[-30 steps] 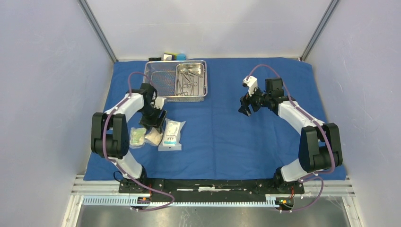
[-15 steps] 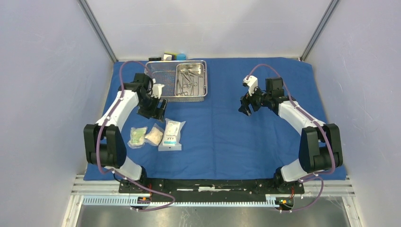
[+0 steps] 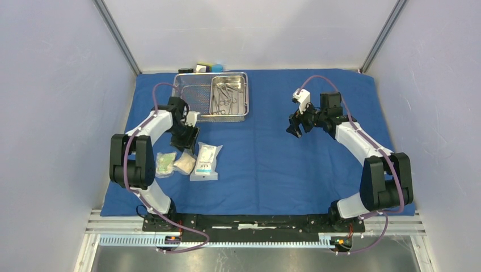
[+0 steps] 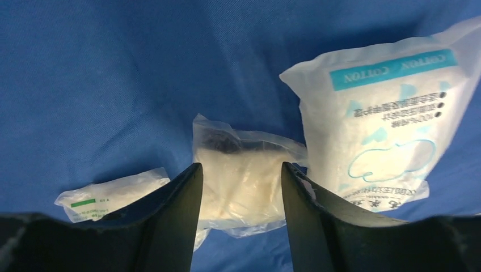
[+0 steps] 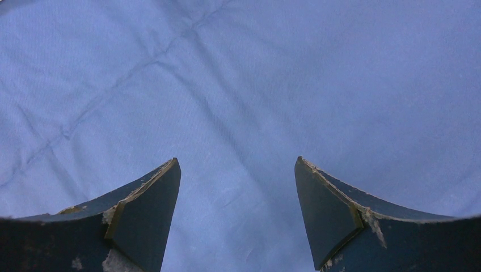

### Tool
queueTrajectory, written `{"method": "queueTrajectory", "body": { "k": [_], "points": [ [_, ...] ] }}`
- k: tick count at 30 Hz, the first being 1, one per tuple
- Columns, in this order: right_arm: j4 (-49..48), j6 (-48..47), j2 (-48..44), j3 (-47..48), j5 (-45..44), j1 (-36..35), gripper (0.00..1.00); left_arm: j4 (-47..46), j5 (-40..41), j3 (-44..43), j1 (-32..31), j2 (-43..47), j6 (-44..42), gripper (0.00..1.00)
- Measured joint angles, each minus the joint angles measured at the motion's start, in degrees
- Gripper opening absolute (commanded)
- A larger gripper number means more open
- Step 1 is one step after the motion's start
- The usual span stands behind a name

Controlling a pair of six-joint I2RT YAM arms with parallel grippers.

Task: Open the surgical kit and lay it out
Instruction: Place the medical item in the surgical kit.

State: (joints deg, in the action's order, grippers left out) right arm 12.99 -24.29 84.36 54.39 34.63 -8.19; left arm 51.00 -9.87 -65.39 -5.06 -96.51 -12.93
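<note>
Overhead, spread flat over the table: blue cloth wrap, creased but fully unfolded. At its far edge, left of centre: wire-mesh basket, with the steel pan seated in its right half and slim instruments lying in the pan. Just behind the basket, off the cloth: small blocks.

Nearer, on the left part of the cloth, lying in a row: green-marked packet, middle packet just beside it, cotton packet furthest right and largest.

Left gripper: hangs just beyond the row, between packets and basket, tilted down toward them. Seen from the left wrist, left gripper with fingers spread and nothing pinched; middle packet framed in the gap, flat on the cloth, green-marked packet to one side, cotton packet to the other.

Right gripper: well apart from everything, over bare cloth on the right. From the right wrist, right gripper spread wide, holding nothing, only wrinkled blue cloth wrap below.
</note>
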Motion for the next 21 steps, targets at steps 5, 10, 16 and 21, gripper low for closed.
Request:
{"method": "queueTrajectory", "body": {
  "k": [5,10,16,21],
  "points": [
    [0.0,0.0,0.0,0.0,0.0,0.0,0.81,-2.1,2.9,2.4,0.0,-0.6,0.0,0.58],
    [0.0,0.0,0.0,0.0,0.0,0.0,0.81,-3.4,5.5,4.2,0.0,-0.6,-0.1,0.57],
    [0.0,0.0,0.0,0.0,0.0,0.0,0.82,-3.7,8.1,4.8,0.2,1.9,-0.1,0.63],
    [0.0,0.2,0.0,0.0,-0.1,0.0,0.85,-4.2,8.4,4.6,0.2,6.0,-0.1,0.81]
  ]
}}
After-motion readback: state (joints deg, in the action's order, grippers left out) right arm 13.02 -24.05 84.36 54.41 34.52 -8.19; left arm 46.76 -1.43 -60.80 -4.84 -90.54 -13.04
